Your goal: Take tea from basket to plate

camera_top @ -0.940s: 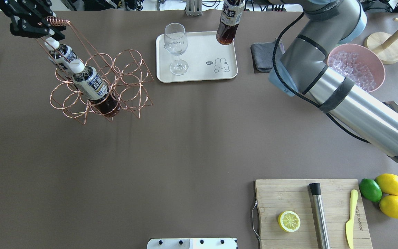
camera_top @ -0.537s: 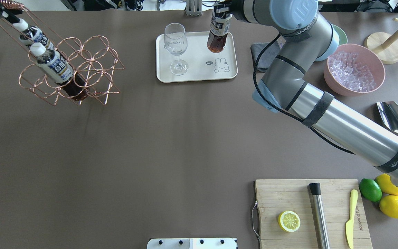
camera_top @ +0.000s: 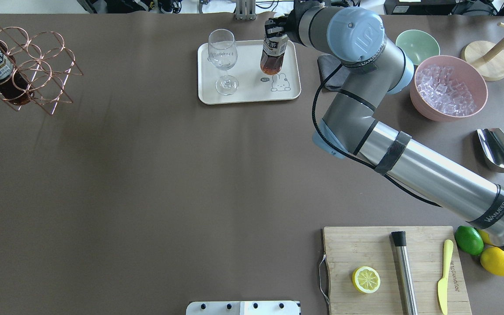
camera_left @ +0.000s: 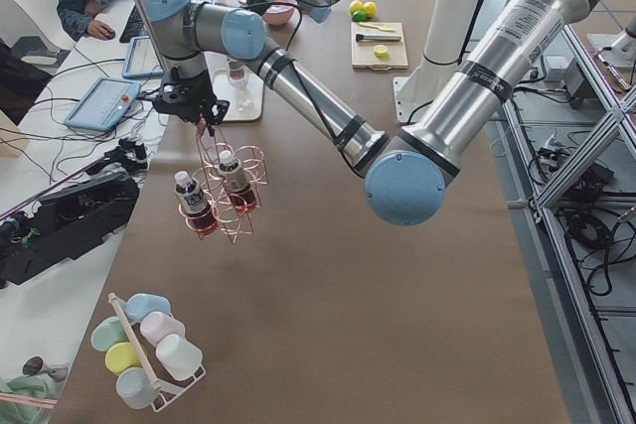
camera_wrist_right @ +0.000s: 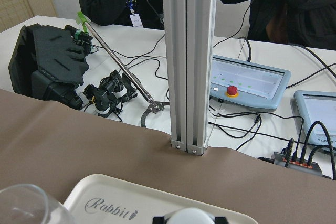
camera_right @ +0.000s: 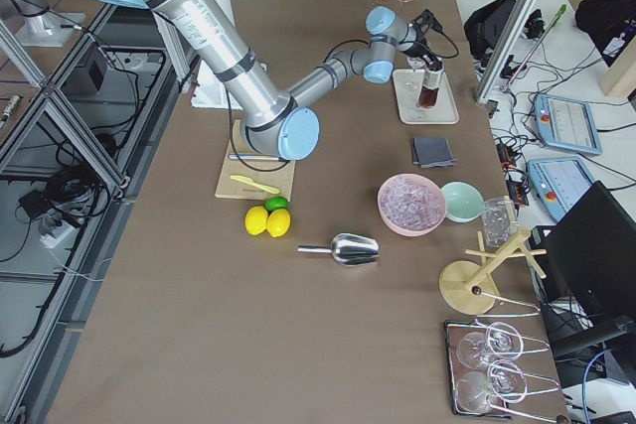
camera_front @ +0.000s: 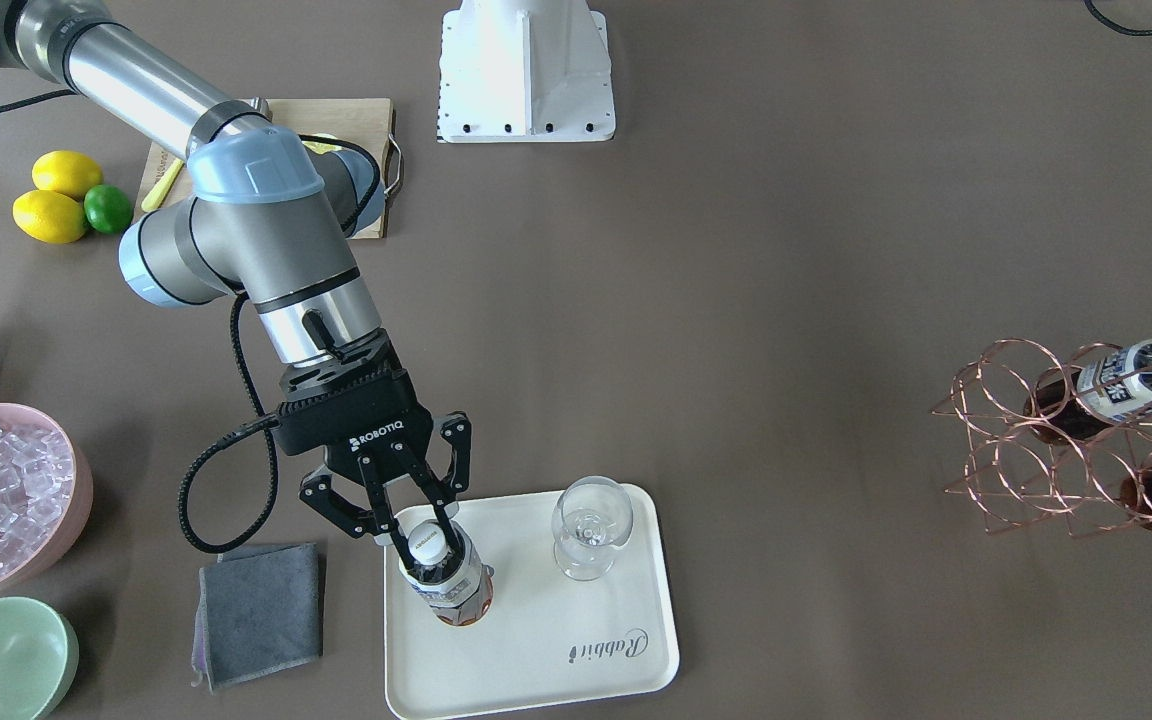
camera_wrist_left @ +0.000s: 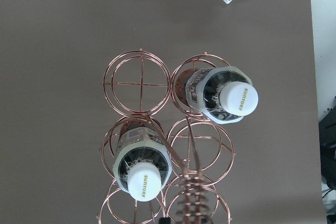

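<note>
My right gripper [camera_front: 426, 545] is shut on the white cap and neck of a tea bottle [camera_front: 448, 590], also in the overhead view [camera_top: 271, 57]. It holds the bottle upright on or just above the cream plate [camera_front: 536, 650], at its right end in the overhead view [camera_top: 204, 74]. The copper wire basket [camera_top: 37, 61] hangs in the air at the table's far left and holds two more tea bottles [camera_wrist_left: 226, 95] [camera_wrist_left: 142, 166]. My left gripper [camera_left: 199, 111] is at the basket's coiled handle [camera_wrist_left: 191, 203]. It is shut on the handle.
A stemmed glass [camera_top: 223, 57] stands on the plate beside the bottle. A grey cloth [camera_front: 256, 610], a pink bowl of ice [camera_top: 449, 87] and a green bowl [camera_top: 418, 43] lie to the plate's right. A cutting board [camera_top: 344, 245] with lemon, muddler and knife sits near right.
The basket with its two bottles has moved left to the view's edge. My right arm has swung in and lowered the tea bottle over the plate.
</note>
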### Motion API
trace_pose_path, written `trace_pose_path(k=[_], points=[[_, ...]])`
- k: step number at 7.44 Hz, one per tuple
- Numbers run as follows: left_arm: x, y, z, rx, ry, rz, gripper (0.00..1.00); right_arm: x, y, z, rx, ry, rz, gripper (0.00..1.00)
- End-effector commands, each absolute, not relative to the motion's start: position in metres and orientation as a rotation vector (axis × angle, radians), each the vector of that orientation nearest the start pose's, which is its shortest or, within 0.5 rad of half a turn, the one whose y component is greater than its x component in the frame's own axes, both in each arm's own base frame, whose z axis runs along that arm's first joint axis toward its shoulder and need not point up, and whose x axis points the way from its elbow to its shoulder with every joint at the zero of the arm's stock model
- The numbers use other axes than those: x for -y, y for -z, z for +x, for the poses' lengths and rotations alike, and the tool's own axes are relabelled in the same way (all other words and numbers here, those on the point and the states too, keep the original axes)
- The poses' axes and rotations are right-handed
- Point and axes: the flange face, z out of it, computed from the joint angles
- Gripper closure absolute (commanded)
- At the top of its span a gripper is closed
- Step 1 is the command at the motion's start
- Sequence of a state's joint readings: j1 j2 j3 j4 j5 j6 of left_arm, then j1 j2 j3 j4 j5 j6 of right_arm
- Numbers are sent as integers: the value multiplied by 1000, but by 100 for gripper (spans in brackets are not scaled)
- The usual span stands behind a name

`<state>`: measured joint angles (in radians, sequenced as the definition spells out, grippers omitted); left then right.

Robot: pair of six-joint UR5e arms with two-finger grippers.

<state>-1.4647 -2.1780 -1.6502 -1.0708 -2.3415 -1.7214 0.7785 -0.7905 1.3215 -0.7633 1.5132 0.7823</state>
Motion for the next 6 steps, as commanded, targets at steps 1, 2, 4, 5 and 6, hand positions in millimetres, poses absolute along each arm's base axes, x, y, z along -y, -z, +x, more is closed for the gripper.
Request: trace_pose_path(k=[1,2,4,5,6], points=[[713,-357,-26,-637,1514,-587,100,624,-204,-455,911,-29,987,100],[733,-386,-31,-633,1518,-591,100,623,-205,-455,909,-29,989,100],[745,-420,-47,-625,1506,-590,100,620,-211,-458,906,-26,981,100],[749,-431,-47,-627,1483,-581,100,620,-212,-457,905,-26,982,100],[760,-438,-42,-630,1475,-573,100,619,-213,-457,912,-25,988,100]])
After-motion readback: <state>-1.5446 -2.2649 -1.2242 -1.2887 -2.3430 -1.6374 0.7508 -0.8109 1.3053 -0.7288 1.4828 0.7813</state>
